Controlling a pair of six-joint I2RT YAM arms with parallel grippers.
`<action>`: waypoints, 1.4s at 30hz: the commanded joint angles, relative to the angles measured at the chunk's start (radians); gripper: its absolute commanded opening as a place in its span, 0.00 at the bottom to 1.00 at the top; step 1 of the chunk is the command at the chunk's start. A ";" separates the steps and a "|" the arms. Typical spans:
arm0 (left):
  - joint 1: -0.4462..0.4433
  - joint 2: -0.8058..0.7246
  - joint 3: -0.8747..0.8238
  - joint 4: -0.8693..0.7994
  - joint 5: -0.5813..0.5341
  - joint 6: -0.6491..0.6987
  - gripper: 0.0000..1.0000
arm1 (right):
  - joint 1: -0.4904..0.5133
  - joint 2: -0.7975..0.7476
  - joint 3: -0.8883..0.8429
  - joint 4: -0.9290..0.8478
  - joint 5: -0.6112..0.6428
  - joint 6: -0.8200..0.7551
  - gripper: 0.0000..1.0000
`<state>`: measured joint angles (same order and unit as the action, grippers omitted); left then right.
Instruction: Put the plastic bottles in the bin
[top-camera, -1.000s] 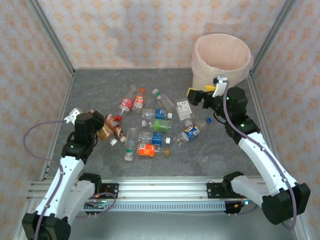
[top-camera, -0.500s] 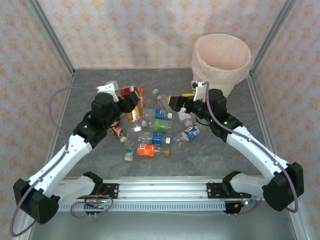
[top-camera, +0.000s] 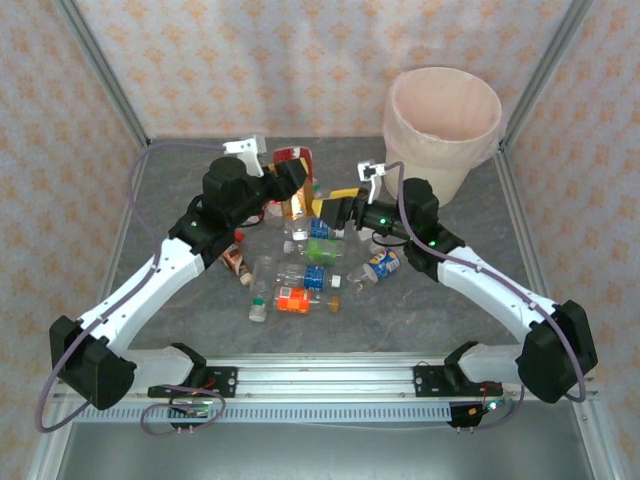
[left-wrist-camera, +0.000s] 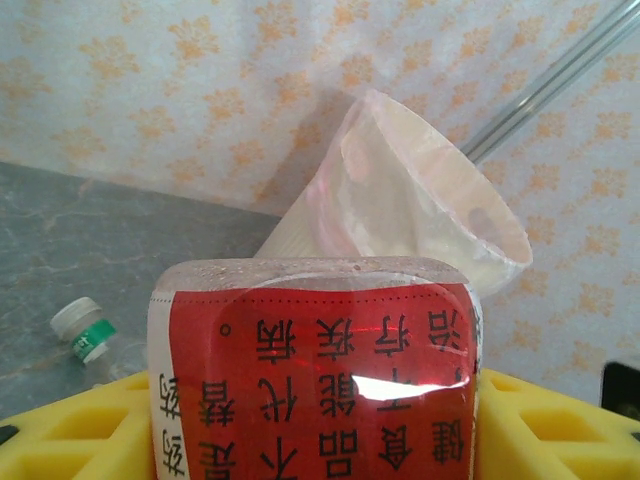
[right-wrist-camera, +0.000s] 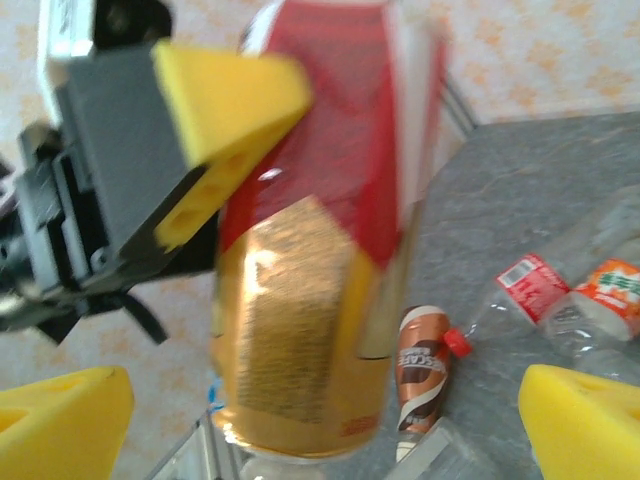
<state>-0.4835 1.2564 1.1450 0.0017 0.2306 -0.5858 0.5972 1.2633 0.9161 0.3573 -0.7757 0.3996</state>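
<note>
Plastic bottles (top-camera: 300, 272), the small clear kind with coloured labels and caps, are mostly lying in a loose heap around the middle of the grey stone-look counter (top-camera: 420, 310). One of them is up in the air though. It's a clear red-and-gold labelled bottle (right-wrist-camera: 300, 300), clamped in the left gripper (top-camera: 291, 178) between its yellow foam pads (right-wrist-camera: 225, 95). It hangs over the far-middle part of the counter, above the far side of the heap. In the right wrist view the red part sits above the gold part. From the left wrist view the red label with its printed characters is right up close, with a yellow pad on each side.

The round cream-white bin (top-camera: 455, 160) with the pale pink bag liner stands upright in the far right corner of the counter. It's well apart from the held bottle and off to its right.

The right gripper (top-camera: 338, 208) hangs just beside the held bottle on the right, jaws spread wide and yellow fingertips (right-wrist-camera: 60, 415) pointed at it. Can't tell if anything touches.

Down on the counter, an orange-labelled crushed bottle (top-camera: 293, 298) lies at the near side of the heap. A green-labelled bottle (top-camera: 322, 252) is in the middle and a blue-and-yellow-labelled bottle (top-camera: 383, 263) is on the right side. A brown-labelled bottle with a pale cap (right-wrist-camera: 425, 360) is toward the left.
</note>
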 joint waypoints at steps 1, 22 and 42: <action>-0.019 0.021 0.054 0.095 0.053 -0.016 0.55 | 0.047 0.023 0.019 0.060 -0.037 -0.062 0.99; -0.035 0.045 -0.014 0.165 0.089 -0.073 0.57 | 0.055 0.131 0.100 0.045 0.209 0.006 0.71; -0.043 -0.241 -0.316 0.219 0.012 0.135 1.00 | 0.055 0.128 0.178 -0.276 0.447 -0.308 0.49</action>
<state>-0.5220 1.0718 0.8555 0.2394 0.3088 -0.5308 0.6556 1.3888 1.0367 0.1085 -0.4202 0.1638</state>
